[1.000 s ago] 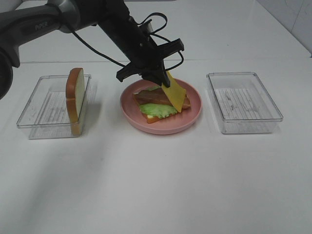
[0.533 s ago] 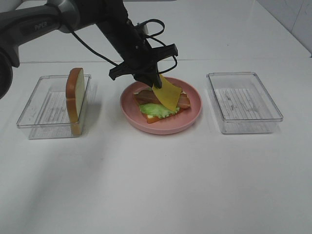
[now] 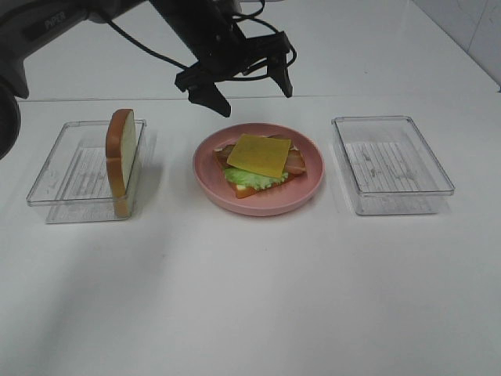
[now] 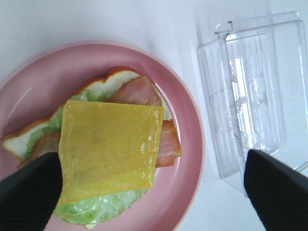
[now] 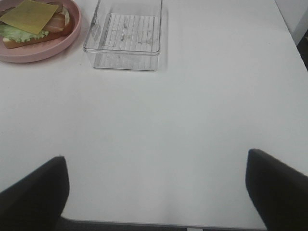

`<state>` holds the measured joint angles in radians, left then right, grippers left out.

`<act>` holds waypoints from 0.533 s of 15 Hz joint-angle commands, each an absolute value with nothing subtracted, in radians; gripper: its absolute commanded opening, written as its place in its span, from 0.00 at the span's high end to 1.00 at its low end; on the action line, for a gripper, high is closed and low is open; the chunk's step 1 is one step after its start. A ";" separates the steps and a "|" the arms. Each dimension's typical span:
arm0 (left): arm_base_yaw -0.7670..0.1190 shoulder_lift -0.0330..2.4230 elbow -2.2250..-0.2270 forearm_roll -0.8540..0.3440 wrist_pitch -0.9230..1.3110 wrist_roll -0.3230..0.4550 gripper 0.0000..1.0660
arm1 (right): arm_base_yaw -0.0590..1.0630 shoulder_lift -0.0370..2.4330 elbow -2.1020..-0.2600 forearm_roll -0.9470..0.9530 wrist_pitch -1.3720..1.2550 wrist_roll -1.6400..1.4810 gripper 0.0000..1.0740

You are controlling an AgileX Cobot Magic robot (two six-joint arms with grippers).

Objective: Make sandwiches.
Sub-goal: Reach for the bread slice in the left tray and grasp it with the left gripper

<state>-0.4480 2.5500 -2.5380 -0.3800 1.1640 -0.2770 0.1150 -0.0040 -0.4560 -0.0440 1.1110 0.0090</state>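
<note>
On the pink plate (image 3: 307, 188) lies an open stack: a bread slice (image 3: 249, 190), green lettuce (image 3: 249, 179), brown bacon (image 3: 296, 162) and a yellow cheese slice (image 3: 259, 153) flat on top. The left wrist view shows the same cheese (image 4: 108, 147), bacon (image 4: 139, 91) and lettuce (image 4: 96, 211). A second bread slice (image 3: 120, 160) stands on edge in the left clear tray (image 3: 60, 176). My left gripper (image 3: 250, 88) is open and empty, above and behind the plate. My right gripper (image 5: 154, 192) is open over bare table, out of the high view.
An empty clear tray (image 3: 390, 163) stands right of the plate; it also shows in the right wrist view (image 5: 124, 32) and the left wrist view (image 4: 250, 96). The plate edge shows in the right wrist view (image 5: 43, 50). The table is white.
My left gripper let go of the cheese slice, which now lies flat on the bacon. The gripper opened and rose up and back from the plate.
</note>
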 commanded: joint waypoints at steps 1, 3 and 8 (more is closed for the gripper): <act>-0.456 2.546 -2.680 -0.312 1.312 -0.282 0.11 | 0.112 -0.034 -0.452 -0.048 1.100 0.000 0.10; -0.456 2.512 -2.746 -0.274 1.317 -0.289 0.11 | 0.112 -0.034 -0.452 -0.048 1.100 0.000 0.10; -0.456 2.360 -2.727 -0.147 1.317 -0.278 0.11 | 0.112 -0.034 -0.452 -0.048 1.100 0.000 0.10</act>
